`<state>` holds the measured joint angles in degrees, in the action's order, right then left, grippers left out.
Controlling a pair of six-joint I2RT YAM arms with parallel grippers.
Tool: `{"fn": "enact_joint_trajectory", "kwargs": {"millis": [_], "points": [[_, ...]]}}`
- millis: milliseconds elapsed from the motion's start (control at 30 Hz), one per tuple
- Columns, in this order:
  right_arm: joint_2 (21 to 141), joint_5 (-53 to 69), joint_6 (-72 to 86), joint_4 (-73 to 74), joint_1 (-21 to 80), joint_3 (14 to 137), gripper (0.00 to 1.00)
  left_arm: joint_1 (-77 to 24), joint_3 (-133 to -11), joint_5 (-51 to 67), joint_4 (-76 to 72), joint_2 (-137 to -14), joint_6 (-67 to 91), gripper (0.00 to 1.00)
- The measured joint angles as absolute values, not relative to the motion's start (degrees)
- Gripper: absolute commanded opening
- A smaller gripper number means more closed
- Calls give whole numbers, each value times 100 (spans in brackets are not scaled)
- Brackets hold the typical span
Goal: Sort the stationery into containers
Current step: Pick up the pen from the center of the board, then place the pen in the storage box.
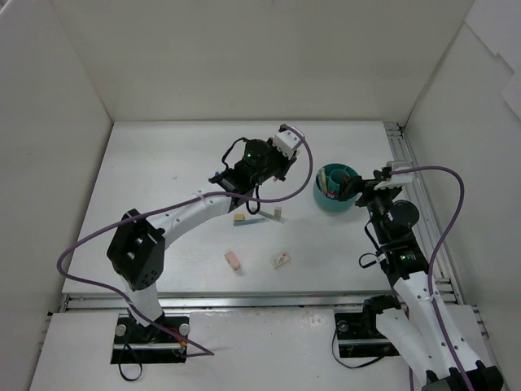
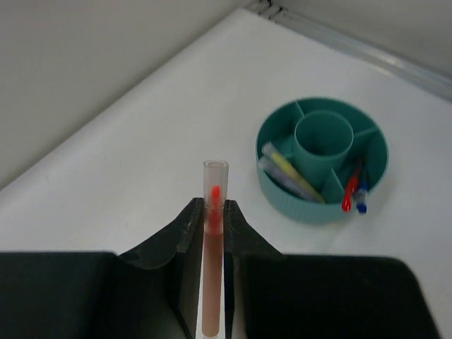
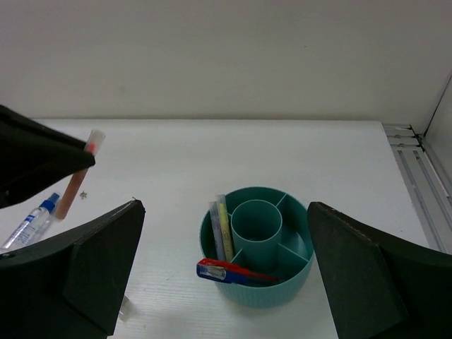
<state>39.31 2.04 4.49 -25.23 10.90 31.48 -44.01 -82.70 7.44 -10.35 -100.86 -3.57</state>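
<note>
**Red pen gripped by the left arm, short of the teal bowl**

A clear-barrelled red pen point(image 2: 215, 176) is pinched between the two black fingers of the left gripper point(image 2: 214, 210), which are closed tight on its barrel. One end of the pen pokes out past the fingertips. It sits to the left of the teal bowl point(image 2: 282, 194), apart from it and not over any compartment.

The bowl is round, with a central cup and outer sections around it. One outer section holds a yellow-pink stick point(image 2: 293, 173) with a grey pen point(image 2: 272, 171) beside it. Another section holds a second red pen point(image 2: 349, 192) and a blue pen point(image 2: 361, 199) lying together.

The right gripper point(image 3: 224, 208) is just beside the bowl on its right, jaws spread wide and holding nothing.

On the white table point(image 1: 163, 163), near the arms, lie a tan cube point(image 1: 239, 217), a small clear bottle with a blue cap point(image 3: 28, 222), a pink eraser point(image 1: 234, 260) and a white eraser point(image 1: 281, 260), all well apart from the bowl.
</note>
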Motion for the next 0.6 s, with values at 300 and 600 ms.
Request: {"fn": "enact_joint_trajectory", "kwargs": {"millis": [300,600], "points": [[3771,-43,471,-2543,1083,3041,98,-4421,-8729,508,-3151,-11214,1144,0],[3430,-226,471,-2547,1079,2921,98,-4550,-9094,-102,-4274,-12197,2353,0]]}}
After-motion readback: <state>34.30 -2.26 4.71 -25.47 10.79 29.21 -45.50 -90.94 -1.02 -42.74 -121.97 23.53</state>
